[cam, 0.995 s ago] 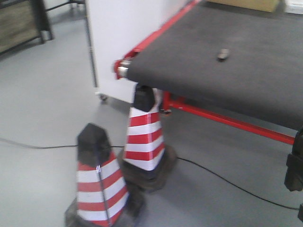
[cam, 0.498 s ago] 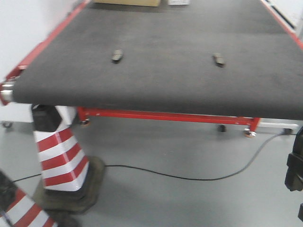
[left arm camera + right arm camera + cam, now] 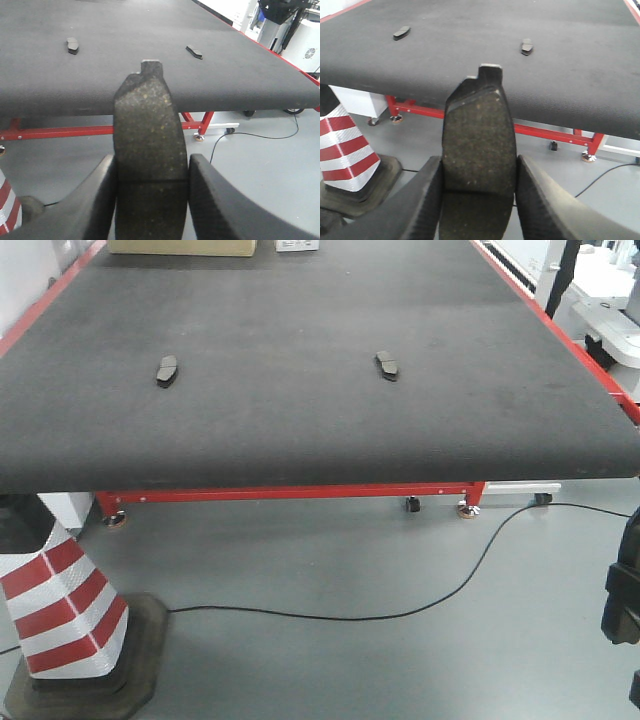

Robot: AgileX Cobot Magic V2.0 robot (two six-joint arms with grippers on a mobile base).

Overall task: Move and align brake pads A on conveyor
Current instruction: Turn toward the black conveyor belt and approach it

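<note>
The conveyor (image 3: 300, 430) is a wide charcoal belt with red side strips, directly ahead. Two brake pads A lie flat on it: one to the left (image 3: 167, 370) and one right of centre (image 3: 386, 365). Both wrist views hang over the floor, short of the belt's near edge. My left gripper (image 3: 152, 165) is shut on a third brake pad (image 3: 147, 110), which stands upright with its tab pointing at the belt. My right gripper (image 3: 479, 167) is shut on a fourth pad (image 3: 479, 130), held the same way.
A red-and-white traffic cone (image 3: 60, 610) stands on the floor at the lower left, under the belt's corner. A black cable (image 3: 400, 612) snakes across the grey floor. A red frame bar (image 3: 290, 493) runs beneath the belt. A cardboard box (image 3: 180, 246) sits at the belt's far end.
The front view has swung right: the conveyor has gone from the upper right to squarely ahead, and the cones have slid off to the left. The second pad on the belt came into view.
</note>
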